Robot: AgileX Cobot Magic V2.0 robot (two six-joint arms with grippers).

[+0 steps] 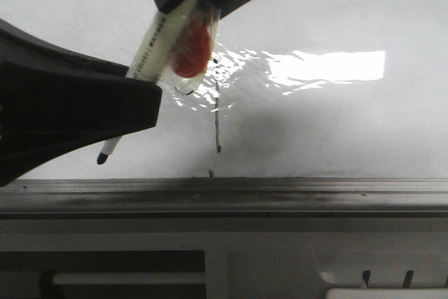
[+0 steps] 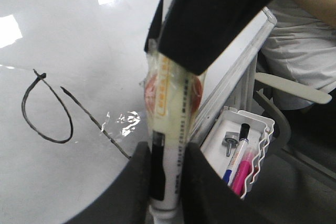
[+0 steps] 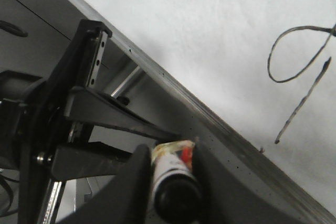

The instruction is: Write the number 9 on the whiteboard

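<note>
The number 9 (image 2: 94,121) is drawn in thin black line on the whiteboard (image 2: 79,35), with a rounded loop and a long slanted stem. In the front view only its stem (image 1: 218,120) shows, on the whiteboard (image 1: 336,124) under the glare. It also shows in the right wrist view (image 3: 303,100). A white marker (image 1: 157,43) with tape and a red patch is held by both grippers. My left gripper (image 2: 167,177) is shut on its lower barrel. My right gripper (image 3: 170,177) is shut on its upper end. Its black tip (image 1: 103,158) points at the board's lower left.
The grey metal tray (image 1: 280,197) runs along the board's lower edge. A white holder (image 2: 262,129) with a blue and a pink pen hangs beside the board. A person in a white shirt (image 2: 299,40) sits behind it. My left arm (image 3: 79,114) reaches in from the left, in front of the board.
</note>
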